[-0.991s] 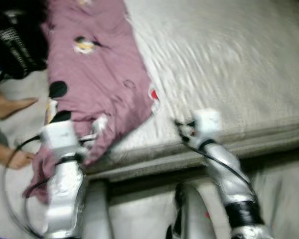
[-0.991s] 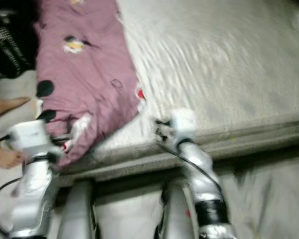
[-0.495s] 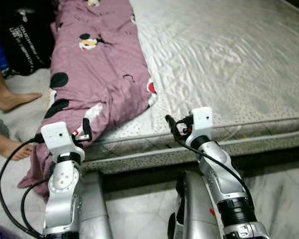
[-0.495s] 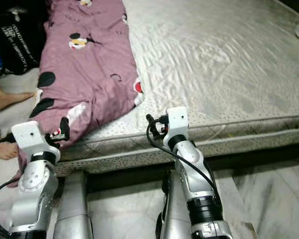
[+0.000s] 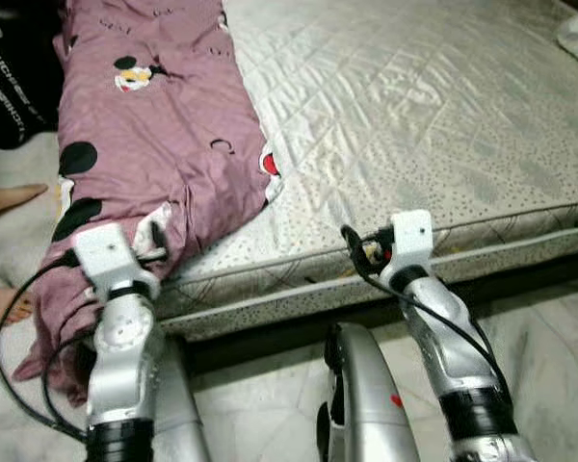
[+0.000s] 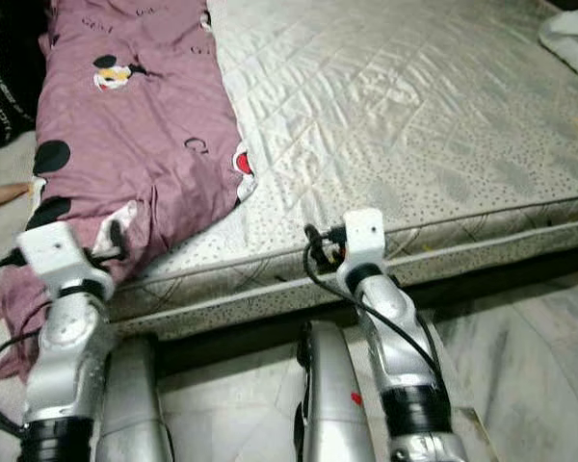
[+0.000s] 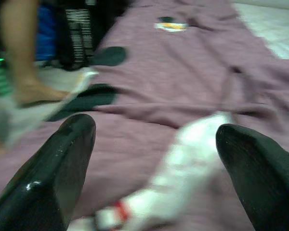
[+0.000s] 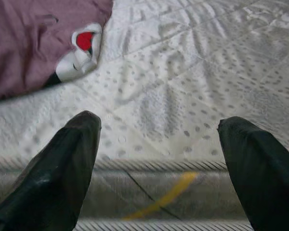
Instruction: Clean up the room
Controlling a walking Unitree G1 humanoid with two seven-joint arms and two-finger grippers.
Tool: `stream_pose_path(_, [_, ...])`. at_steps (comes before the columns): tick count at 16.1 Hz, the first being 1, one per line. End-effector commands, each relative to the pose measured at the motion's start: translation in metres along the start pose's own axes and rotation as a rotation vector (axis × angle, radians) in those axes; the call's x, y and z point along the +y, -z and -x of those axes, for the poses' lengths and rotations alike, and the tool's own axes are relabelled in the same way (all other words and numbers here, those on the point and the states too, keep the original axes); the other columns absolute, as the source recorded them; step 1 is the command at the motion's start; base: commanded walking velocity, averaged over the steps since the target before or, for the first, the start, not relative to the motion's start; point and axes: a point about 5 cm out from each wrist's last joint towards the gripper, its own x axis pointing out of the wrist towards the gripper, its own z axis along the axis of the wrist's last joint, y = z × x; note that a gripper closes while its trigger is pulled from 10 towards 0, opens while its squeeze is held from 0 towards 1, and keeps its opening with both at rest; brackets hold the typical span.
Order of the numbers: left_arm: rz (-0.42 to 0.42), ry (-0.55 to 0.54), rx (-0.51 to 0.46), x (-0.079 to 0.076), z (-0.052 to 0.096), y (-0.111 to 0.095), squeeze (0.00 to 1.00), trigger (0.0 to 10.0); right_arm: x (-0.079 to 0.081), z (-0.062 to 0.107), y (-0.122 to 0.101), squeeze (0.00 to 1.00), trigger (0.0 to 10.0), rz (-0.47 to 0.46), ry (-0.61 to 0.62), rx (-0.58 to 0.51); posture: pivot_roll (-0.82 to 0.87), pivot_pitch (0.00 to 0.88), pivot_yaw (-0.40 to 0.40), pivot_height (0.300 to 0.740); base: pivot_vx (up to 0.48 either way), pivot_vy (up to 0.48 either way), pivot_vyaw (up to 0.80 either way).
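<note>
Purple cartoon-print blanket draped over mattress left edge — soft, limp, light; pinch bunched hanging corner. Left gripper jaws wide before it; right gripper wide — empty.

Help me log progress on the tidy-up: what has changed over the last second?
Mostly the camera swung and the blur cleared. The left hand has closed in on the hanging edge of the purple blanket, fingers open, nothing gripped. The right hand still hovers open at the mattress edge. The blanket lies as before.
</note>
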Motion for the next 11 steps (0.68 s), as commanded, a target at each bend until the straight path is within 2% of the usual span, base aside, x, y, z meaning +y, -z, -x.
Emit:
stream_pose_path(1, [0.006, -0.101, -0.021, 0.019, -0.01, -0.004, 0.0, 10.0, -0.016, 0.009, 0.001, 0.0, 10.0, 0.038, 0.04, 0.006, 0.0, 0.123, -0.036, 0.5, 0.0, 0.0, 0.0])
stream_pose_path(2, [-0.011, -0.163, -0.05, 0.033, -0.018, -0.009, 0.0, 10.0, -0.025, 0.017, 0.005, 0.0, 10.0, 0.065, 0.061, 0.02, -0.02, 0.126, -0.03, 0.5, 0.0, 0.0, 0.0])
stream_pose_path(3, [-0.011, -0.163, -0.05, 0.033, -0.018, -0.009, 0.0, 10.0, -0.025, 0.017, 0.005, 0.0, 10.0, 0.065, 0.061, 0.02, -0.02, 0.126, -0.03, 0.5, 0.0, 0.0, 0.0])
stream_pose_path(4, [-0.029, -0.219, -0.048, 0.046, -0.023, -0.009, 0.0, 10.0, -0.031, 0.022, 0.007, 0.0, 10.0, 0.083, 0.081, 0.025, -0.03, 0.126, -0.023, 0.5, 0.0, 0.0, 0.0])
stream_pose_path(6, [-0.006, -0.315, 0.001, 0.069, -0.034, -0.006, 0.0, 10.0, -0.036, 0.026, 0.006, 0.0, 10.0, 0.108, 0.105, 0.023, -0.05, 0.13, -0.009, 0.5, 0.0, 0.0, 0.0])
stream_pose_path(7, [-0.019, -0.287, 0.035, 0.07, -0.043, -0.005, 0.0, 10.0, -0.036, 0.027, 0.006, 0.0, 10.0, 0.117, 0.109, 0.019, -0.05, 0.131, -0.003, 0.5, 0.0, 0.0, 0.0])
stream_pose_path(9, [-0.045, -0.214, 0.067, 0.063, -0.053, -0.005, 0.0, 10.0, -0.034, 0.028, 0.008, 0.0, 10.0, 0.126, 0.107, 0.019, -0.05, 0.13, -0.002, 0.5, 0.0, 0.0, 0.0])
stream_pose_path(10, [-0.062, -0.094, 0.085, 0.043, -0.062, -0.007, 0.0, 10.0, -0.032, 0.03, 0.013, 0.0, 10.0, 0.13, 0.107, 0.028, -0.05, 0.128, -0.007, 0.5, 0.0, 0.0, 0.0])
stream_pose_path(11, [-0.061, -0.051, 0.072, 0.033, -0.066, -0.009, 0.0, 10.0, -0.033, 0.03, 0.014, 0.0, 10.0, 0.132, 0.107, 0.032, -0.05, 0.119, -0.014, 0.5, 0.0, 0.0, 0.0])
